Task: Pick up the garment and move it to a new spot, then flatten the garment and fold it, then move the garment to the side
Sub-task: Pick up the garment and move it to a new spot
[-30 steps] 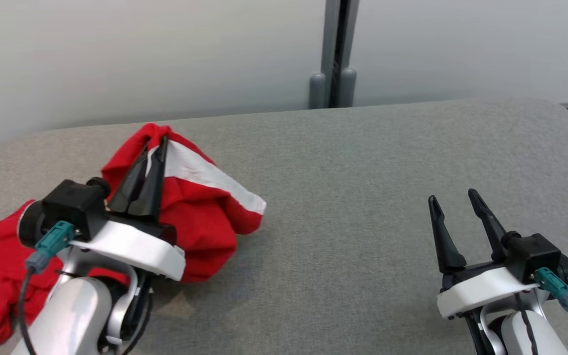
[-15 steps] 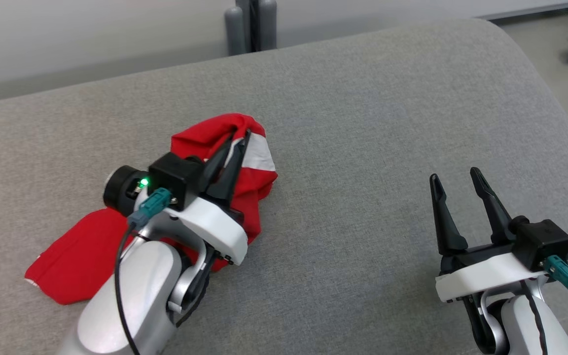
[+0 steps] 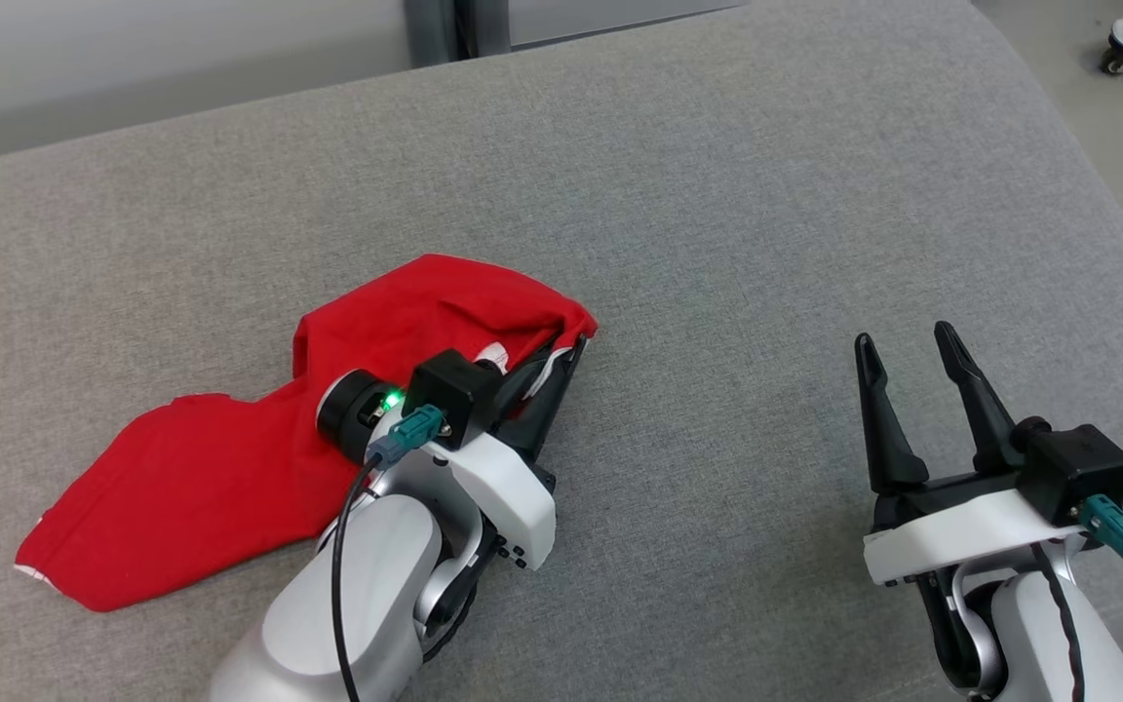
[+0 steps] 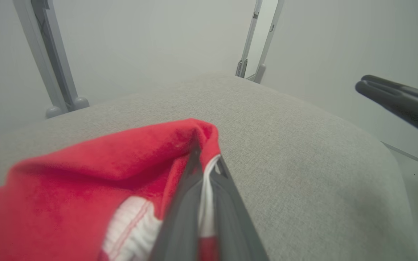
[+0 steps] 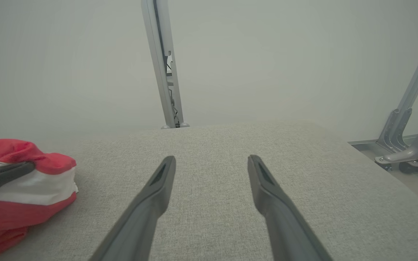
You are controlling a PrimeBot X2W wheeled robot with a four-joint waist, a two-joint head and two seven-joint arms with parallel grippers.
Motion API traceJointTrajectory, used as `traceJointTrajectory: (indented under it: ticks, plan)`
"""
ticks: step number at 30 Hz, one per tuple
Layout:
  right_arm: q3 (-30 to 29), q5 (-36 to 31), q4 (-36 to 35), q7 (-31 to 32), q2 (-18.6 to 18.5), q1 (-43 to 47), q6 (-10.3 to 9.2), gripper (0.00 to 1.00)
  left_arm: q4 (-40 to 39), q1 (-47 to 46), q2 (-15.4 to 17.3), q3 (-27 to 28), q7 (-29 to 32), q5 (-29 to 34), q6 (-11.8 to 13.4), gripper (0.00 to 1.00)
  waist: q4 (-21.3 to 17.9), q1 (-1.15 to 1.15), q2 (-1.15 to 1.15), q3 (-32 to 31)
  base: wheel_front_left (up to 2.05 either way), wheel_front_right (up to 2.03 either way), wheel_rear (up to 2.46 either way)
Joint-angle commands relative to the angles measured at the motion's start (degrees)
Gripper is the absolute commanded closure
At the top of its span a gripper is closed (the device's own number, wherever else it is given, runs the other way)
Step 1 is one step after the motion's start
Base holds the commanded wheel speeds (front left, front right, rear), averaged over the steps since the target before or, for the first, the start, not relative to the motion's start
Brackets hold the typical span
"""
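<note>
- Nearest in the head view, the left forearm (image 3: 347,595) rises from the bottom edge, with a green light (image 3: 391,398) lit on the wrist beside a teal connector (image 3: 410,434).
- The left jaws are closed on the garment (image 3: 230,468). Their dark fingers (image 3: 547,390) pinch a fold of red cloth with a white edge right at the tips.
- In the left wrist view a thin white strip runs between the two fingers (image 4: 183,217). A white ribbed hem (image 4: 129,224) lies just left of them, and the red garment (image 4: 67,174) bunches up over the tips.
- Behind the left jaws and out to their left, the rest of the garment trails flat on the grey fabric worktop (image 3: 717,244).
- The right jaws stand wide open with nothing between them, their fingers (image 3: 883,429) over bare worktop, well apart from the garment.
- In the right wrist view the fingers (image 5: 151,203) are spread. The garment (image 5: 13,181), with its white band (image 5: 35,190), sits far to their left.
- Beyond the right jaws' tips, past the worktop's far edge, a grey post (image 5: 163,72) stands against a pale wall.
- A caster wheel (image 3: 1117,58) sits on the floor at the far right.
</note>
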Motion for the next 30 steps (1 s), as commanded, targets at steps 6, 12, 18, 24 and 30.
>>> traceJointTrajectory:
  ticks: [6, 12, 18, 24, 30]
  plan:
    - [-0.5, -0.9, 0.9, -0.5, -0.2, -0.1, 0.03, 0.0, -0.2, 1.8, -0.8, -1.1, -2.7, -1.4, -1.1, 0.0, 2.8, 0.0, 0.0, -2.8, 0.0, 0.0, 0.0]
    - [-1.7, -1.8, 1.5, -0.5, -0.2, 0.9, 0.03, 0.0, -7.5, 7.6, 1.2, 2.5, -4.7, -3.8, 2.3, 0.0, 6.7, 0.0, 0.0, -5.8, 0.0, 0.0, 0.0]
    - [-3.3, -2.6, 1.5, 0.1, -0.3, 1.8, 0.03, 0.0, -14.2, 11.4, 4.9, 10.0, -6.1, -4.4, 8.0, 0.0, 10.6, 0.0, 0.0, -7.7, 0.0, 0.0, 0.0]
    - [-3.9, -3.2, 0.9, 0.8, -0.3, 2.4, 0.02, 0.0, -18.0, 14.6, 7.8, 18.9, -6.6, -3.9, 11.8, 0.0, 13.0, 0.0, 0.0, -9.2, 0.0, 0.0, 0.0]
    - [-4.1, -3.6, 0.4, 1.4, -0.3, 3.1, 0.02, 0.0, -21.1, 19.3, 9.3, 27.7, -6.6, -2.1, 12.1, 0.0, 14.2, 0.0, 0.0, -10.5, 0.0, 0.0, 0.0]
